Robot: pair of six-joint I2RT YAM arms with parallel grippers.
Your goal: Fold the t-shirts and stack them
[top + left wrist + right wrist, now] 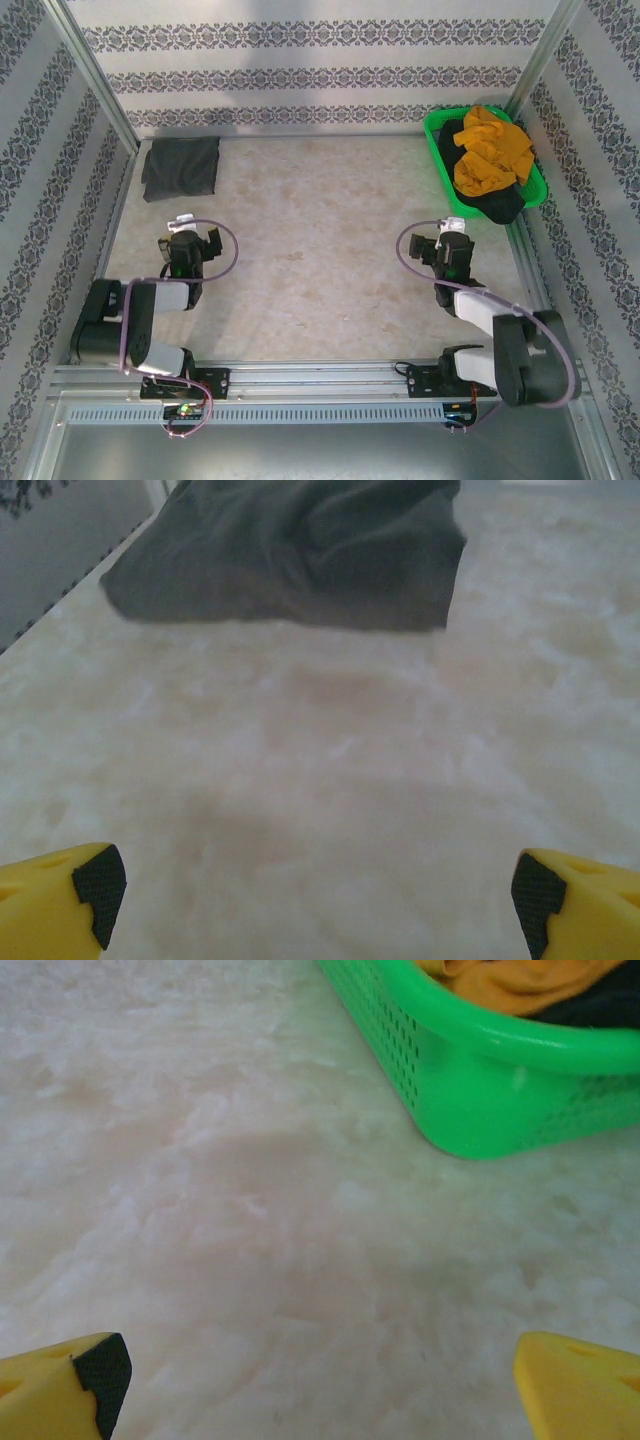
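A folded dark charcoal-grey t-shirt lies at the table's far left corner; the left wrist view shows it ahead of the fingers. A crumpled mustard-orange t-shirt sits on top of a blackish t-shirt in the green basket at the far right. My left gripper hovers open and empty over the table, short of the folded shirt. On the other side, my right gripper is open and empty too, just in front of the basket's near corner.
Patterned walls and metal rails enclose the marbled tabletop on three sides. The basket hugs the right rail. Both arm bases sit at the near edge.
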